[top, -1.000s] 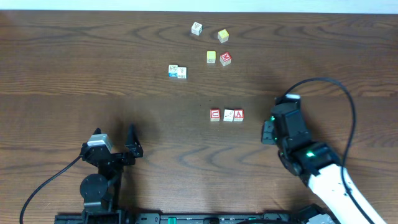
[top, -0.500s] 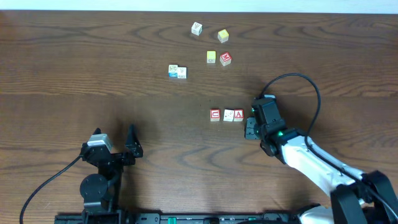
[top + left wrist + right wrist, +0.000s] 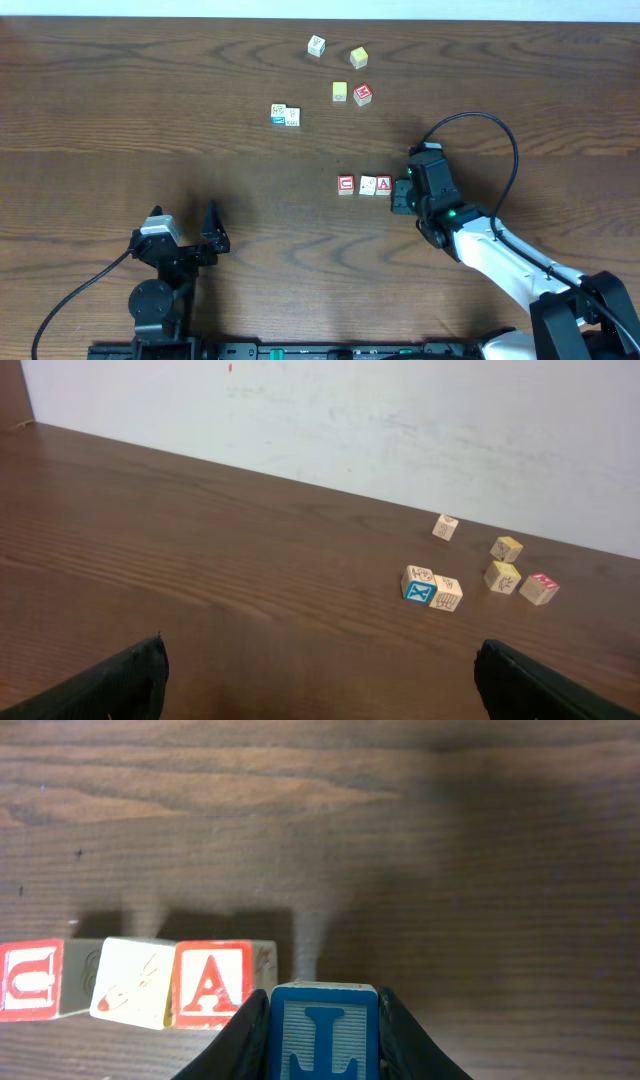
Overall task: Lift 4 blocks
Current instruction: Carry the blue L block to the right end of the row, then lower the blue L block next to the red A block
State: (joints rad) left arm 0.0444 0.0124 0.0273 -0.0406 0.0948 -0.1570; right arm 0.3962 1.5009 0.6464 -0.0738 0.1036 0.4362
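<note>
Right claw (image 3: 325, 1025) is clamped on the blue-lettered "T" block (image 3: 325, 1032), one dark finger (image 3: 245, 1040) pressed to each side face. We cannot tell whether that block touches the table (image 3: 150, 120). From overhead, this claw sits just beside the right end of a short row near table centre: red-framed "U" block (image 3: 346, 185), whitish block (image 3: 368, 185), red-framed "A" block (image 3: 384, 184), set side by side. In the wrist view the "T" sits just in front of the "A" block's right edge. Left claw (image 3: 183, 222) is at the near left, well apart from the row, jaws spread wide with nothing between them. Farther back we note a pair of white cubes with blue-green marks (image 3: 285, 115) and a loose scatter of small cubes (image 3: 340, 92).
</note>
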